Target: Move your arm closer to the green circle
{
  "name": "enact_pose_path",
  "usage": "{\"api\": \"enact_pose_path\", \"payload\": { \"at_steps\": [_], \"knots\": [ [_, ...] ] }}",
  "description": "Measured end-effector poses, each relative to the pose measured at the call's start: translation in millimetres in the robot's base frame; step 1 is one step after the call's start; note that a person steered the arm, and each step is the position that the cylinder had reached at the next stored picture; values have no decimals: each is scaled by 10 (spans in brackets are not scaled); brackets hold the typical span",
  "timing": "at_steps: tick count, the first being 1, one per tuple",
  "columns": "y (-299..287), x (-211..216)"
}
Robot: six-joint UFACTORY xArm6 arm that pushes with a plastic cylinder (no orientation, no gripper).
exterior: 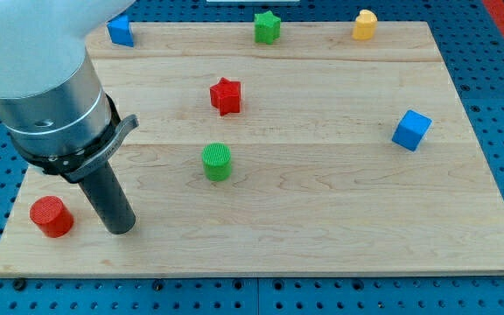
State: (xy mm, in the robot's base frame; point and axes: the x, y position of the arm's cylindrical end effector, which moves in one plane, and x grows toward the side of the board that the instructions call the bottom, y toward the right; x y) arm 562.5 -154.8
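Observation:
The green circle (217, 161) is a short green cylinder standing left of the board's middle. My tip (121, 227) rests on the wooden board near the view's bottom left, to the left of and below the green circle, with a clear gap between them. A red cylinder (52, 216) stands just left of my tip. The arm's grey body fills the view's top left corner.
A red star (226, 95) sits above the green circle. A blue block (121, 30), a green star (268, 26) and a yellow block (365, 24) line the board's top edge. A blue cube (411, 129) sits at the right. The board (322, 227) lies on a blue perforated table.

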Motion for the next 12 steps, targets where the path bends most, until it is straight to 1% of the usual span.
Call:
{"api": "enact_pose_path", "payload": {
  "at_steps": [2,5,6,8,9,12],
  "knots": [
    [-221,-7],
    [-238,-13],
    [-238,-96],
    [-237,-412],
    [-90,-536],
    [-60,-646]
  ]
}}
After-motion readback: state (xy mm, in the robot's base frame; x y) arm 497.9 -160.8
